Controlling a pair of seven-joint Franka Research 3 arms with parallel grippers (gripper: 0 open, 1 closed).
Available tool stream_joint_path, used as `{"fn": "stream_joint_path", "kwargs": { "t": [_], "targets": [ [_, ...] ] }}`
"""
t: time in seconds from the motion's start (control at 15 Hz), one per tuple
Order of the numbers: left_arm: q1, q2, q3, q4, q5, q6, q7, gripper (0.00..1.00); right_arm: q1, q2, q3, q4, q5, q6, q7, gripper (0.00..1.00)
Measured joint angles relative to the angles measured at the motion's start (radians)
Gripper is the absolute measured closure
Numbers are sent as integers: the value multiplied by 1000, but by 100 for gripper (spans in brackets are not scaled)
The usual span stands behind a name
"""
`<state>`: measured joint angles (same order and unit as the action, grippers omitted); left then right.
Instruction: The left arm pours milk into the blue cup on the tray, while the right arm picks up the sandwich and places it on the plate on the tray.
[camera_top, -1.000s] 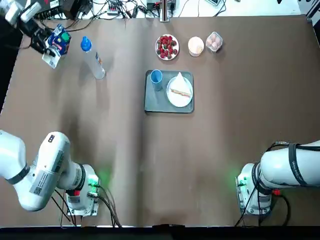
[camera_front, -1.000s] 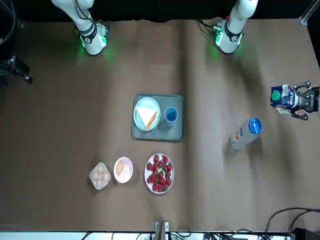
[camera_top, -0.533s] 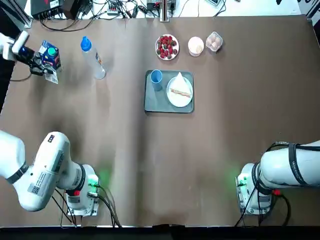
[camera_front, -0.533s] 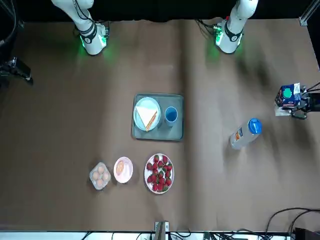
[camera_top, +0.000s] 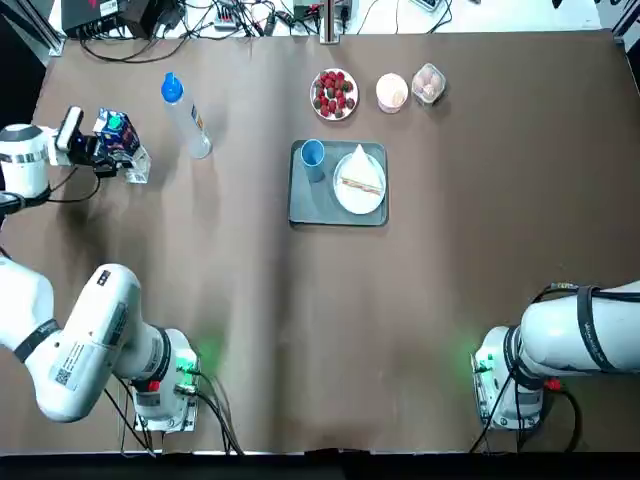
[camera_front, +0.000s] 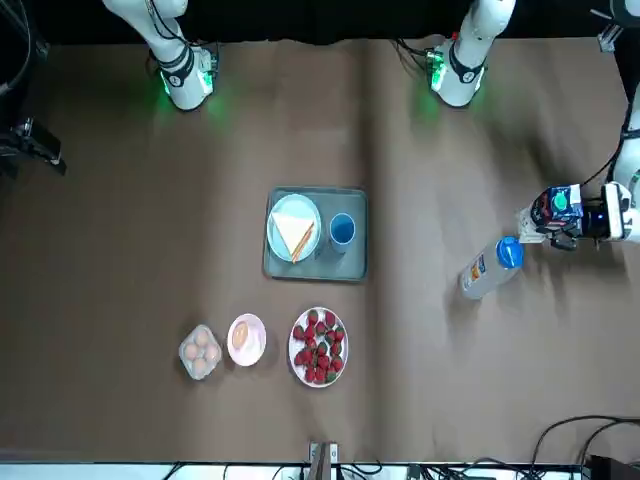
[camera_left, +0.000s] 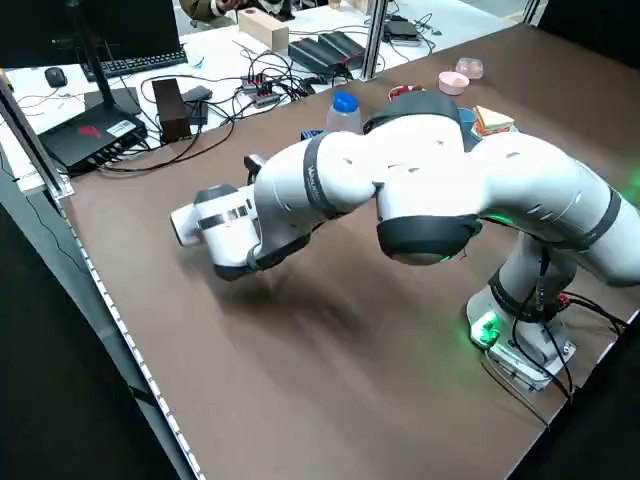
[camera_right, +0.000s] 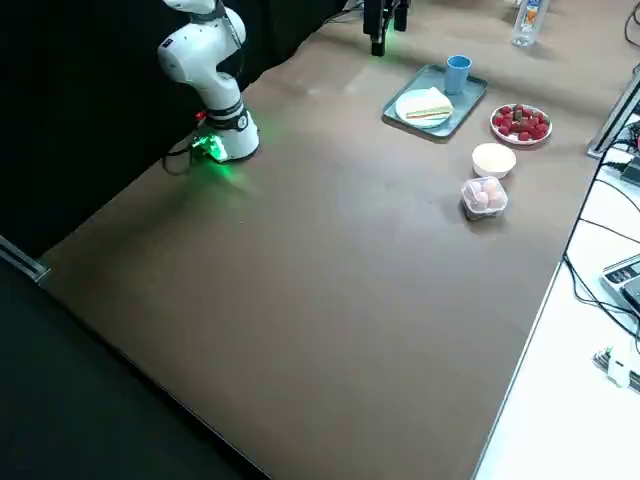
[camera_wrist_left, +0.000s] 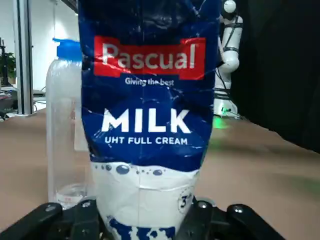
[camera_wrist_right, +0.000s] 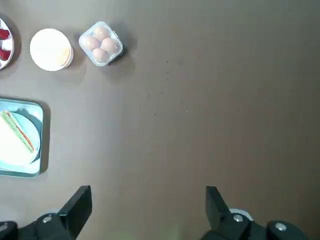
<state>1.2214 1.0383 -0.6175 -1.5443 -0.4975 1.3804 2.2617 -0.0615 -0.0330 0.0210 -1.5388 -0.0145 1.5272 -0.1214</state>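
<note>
My left gripper is shut on the milk at the table's far left side, beside the clear bottle. In the left wrist view the milk stands upright between the fingers. The blue cup stands on the tray at the table's middle. Beside it the sandwich lies on the white plate. My right gripper hangs open and high above the table, to the right of the tray, with nothing between its fingers.
Behind the tray stand a dish of strawberries, a small white dish and a box of eggs. The bottle lies between the milk and the tray. Cables run along the far edge.
The left gripper has carried the milk from the far left corner toward the robot and slightly right, and turned it upright next to the bottle. The right arm has not moved.
</note>
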Motion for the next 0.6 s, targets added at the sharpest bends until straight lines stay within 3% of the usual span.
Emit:
{"fn": "stream_joint_path", "kwargs": {
  "t": [0.6],
  "targets": [
    [-25, 61, 87, 2, -61, 11, 145, 47, 0, 0, 0, 0, 0, 2, 0, 0]
  ]
}}
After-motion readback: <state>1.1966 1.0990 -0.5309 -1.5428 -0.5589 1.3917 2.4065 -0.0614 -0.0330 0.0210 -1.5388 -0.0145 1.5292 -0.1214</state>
